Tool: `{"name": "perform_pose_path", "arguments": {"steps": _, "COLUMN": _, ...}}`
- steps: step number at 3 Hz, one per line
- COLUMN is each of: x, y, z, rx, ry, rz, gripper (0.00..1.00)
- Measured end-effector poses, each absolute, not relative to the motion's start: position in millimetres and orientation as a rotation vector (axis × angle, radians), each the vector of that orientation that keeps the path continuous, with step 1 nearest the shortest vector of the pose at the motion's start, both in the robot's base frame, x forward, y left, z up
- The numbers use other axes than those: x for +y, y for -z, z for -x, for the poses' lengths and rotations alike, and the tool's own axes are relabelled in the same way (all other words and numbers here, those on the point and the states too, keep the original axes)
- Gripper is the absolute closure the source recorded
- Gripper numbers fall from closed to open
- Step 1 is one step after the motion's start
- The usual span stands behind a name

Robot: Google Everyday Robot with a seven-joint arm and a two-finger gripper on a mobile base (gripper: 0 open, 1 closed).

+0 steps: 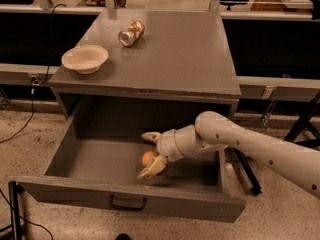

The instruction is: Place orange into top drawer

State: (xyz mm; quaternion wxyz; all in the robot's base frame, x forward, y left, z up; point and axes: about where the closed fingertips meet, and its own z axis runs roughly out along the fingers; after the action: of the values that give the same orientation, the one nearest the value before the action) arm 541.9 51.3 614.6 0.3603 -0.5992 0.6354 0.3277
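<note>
The gripper (151,152) is inside the pulled-out top drawer (130,200), fingers spread wide. The orange (148,158) sits between them, close against the nearer finger. On the cabinet top (175,54) above, a cream bowl (85,59) stands near a can (131,33) lying on its side.

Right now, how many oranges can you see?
1. The orange sits inside the open top drawer, between the spread fingers of the gripper. None on the cabinet top; the arm may hide part of the drawer floor.
</note>
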Motion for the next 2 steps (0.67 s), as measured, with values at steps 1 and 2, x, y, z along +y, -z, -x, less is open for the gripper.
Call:
{"name": "perform_pose_path", "arguments": {"steps": 1, "x": 51.3, "y": -616.9, "z": -540.9, "rx": 1.635, "ry": -0.855, "rz": 1.55, "gripper": 0.0}}
{"name": "perform_pose_path", "arguments": {"steps": 2, "x": 42.4, "y": -627.2, "z": -538.8, "rx": 1.583, "ry": -0.873, "rz": 1.527, "gripper": 0.0}}
